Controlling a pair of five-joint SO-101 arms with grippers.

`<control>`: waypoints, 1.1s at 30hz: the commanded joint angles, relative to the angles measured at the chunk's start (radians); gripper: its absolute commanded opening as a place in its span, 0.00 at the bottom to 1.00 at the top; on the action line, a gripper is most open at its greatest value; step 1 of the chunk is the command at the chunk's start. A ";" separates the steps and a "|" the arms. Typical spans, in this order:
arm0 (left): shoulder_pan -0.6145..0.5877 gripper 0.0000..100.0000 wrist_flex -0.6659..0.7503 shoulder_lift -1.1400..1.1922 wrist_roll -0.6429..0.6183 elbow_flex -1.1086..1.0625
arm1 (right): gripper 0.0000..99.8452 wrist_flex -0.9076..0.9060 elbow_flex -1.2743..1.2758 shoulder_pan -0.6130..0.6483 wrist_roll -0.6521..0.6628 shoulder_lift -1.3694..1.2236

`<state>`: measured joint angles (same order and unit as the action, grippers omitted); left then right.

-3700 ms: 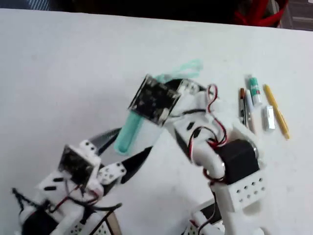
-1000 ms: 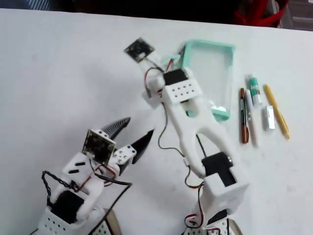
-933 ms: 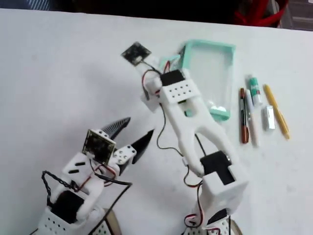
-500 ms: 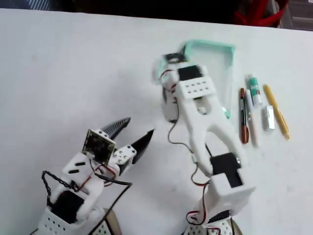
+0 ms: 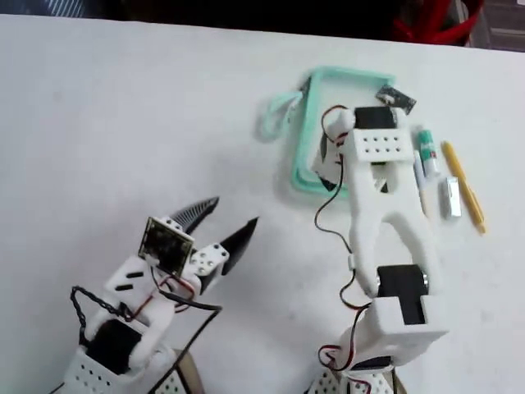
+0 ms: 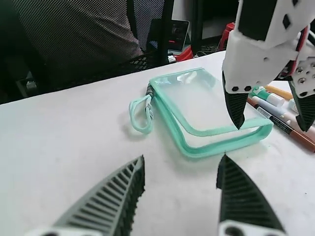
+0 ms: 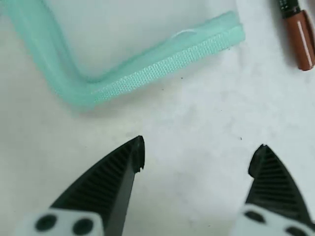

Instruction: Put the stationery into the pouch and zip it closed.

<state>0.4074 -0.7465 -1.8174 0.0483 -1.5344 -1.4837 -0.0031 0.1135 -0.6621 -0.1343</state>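
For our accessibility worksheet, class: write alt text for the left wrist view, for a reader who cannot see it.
A mint-green, clear-sided pouch lies flat on a white table, its wrist loop beside it. The right tool, open, hangs above the pouch's edge next to a row of markers, and the left tool, open, sits nearest the camera.

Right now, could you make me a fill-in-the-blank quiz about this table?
The mint-green clear plastic pouch lies ___ on the white table. The left gripper and the right gripper each stand ___. The slim yellow pen is not yet ___ the pouch.
Missing words: flat; open; inside.
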 commanded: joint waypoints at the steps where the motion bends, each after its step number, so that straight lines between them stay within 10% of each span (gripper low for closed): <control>1: -0.002 0.23 0.026 -0.007 -0.003 0.006 | 0.33 0.145 0.044 -0.005 -0.063 0.045; 15: 0.056 0.24 -0.041 0.094 -0.021 0.130 | 0.33 0.278 0.114 -0.200 -0.060 0.173; 33: 0.114 0.32 -0.132 1.506 -0.555 1.188 | 0.33 0.504 0.230 -0.298 0.029 0.045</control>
<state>0.5071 -0.8784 -0.4703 -0.3874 -0.4941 -0.9927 0.2409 -0.1427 -0.6575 -0.0974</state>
